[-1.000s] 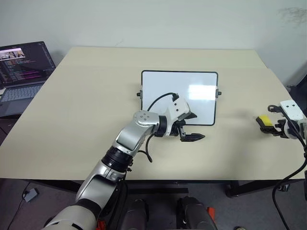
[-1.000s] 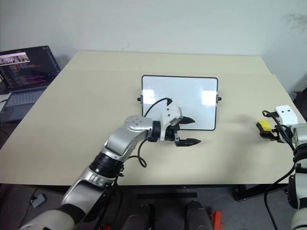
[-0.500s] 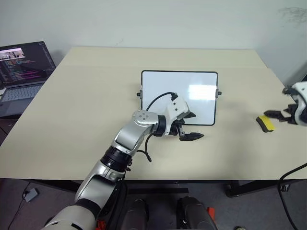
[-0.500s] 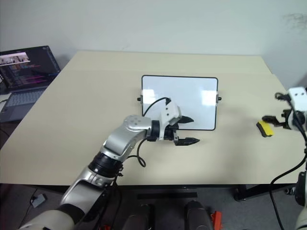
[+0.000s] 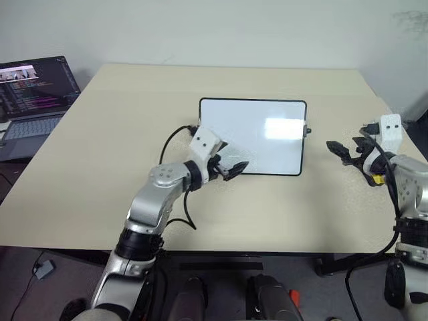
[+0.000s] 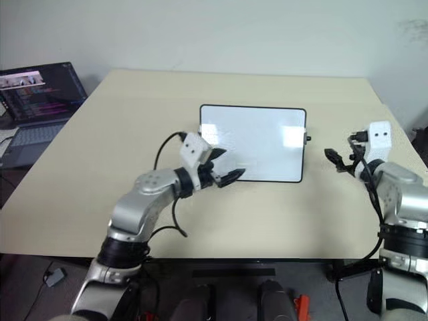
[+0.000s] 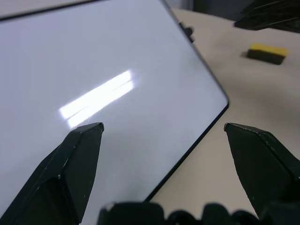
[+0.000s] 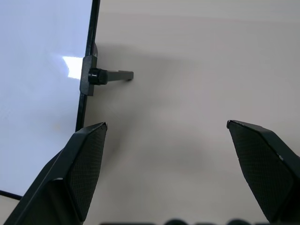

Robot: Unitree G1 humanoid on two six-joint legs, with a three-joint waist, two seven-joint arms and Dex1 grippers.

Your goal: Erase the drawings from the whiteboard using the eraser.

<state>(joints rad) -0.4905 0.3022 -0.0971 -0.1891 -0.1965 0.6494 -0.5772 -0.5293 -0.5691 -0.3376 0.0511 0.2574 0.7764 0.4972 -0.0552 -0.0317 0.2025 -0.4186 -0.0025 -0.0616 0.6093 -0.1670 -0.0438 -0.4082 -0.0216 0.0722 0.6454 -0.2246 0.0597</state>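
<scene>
The whiteboard (image 5: 253, 137) lies flat mid-table, plain white with a glare patch; no drawings are in view. My left gripper (image 5: 234, 168) hovers open over the board's near left corner, and the left wrist view has its fingers wide apart over the board (image 7: 117, 70). To the right of the board's side knob (image 8: 96, 75) my right gripper (image 5: 341, 152) is open and holds nothing. The eraser (image 7: 267, 52), yellow on a black base, rests on the table to the right of the board. In the left eye view the eraser (image 5: 378, 179) is mostly hidden behind my right wrist.
An open laptop (image 5: 33, 100) stands at the table's far left edge. The table (image 5: 100, 167) is bare beige around the board, and its right edge runs close behind my right arm.
My left gripper moved left from the board's near right edge to its near left corner. My right gripper left the eraser, rose and swung left toward the board's right side.
</scene>
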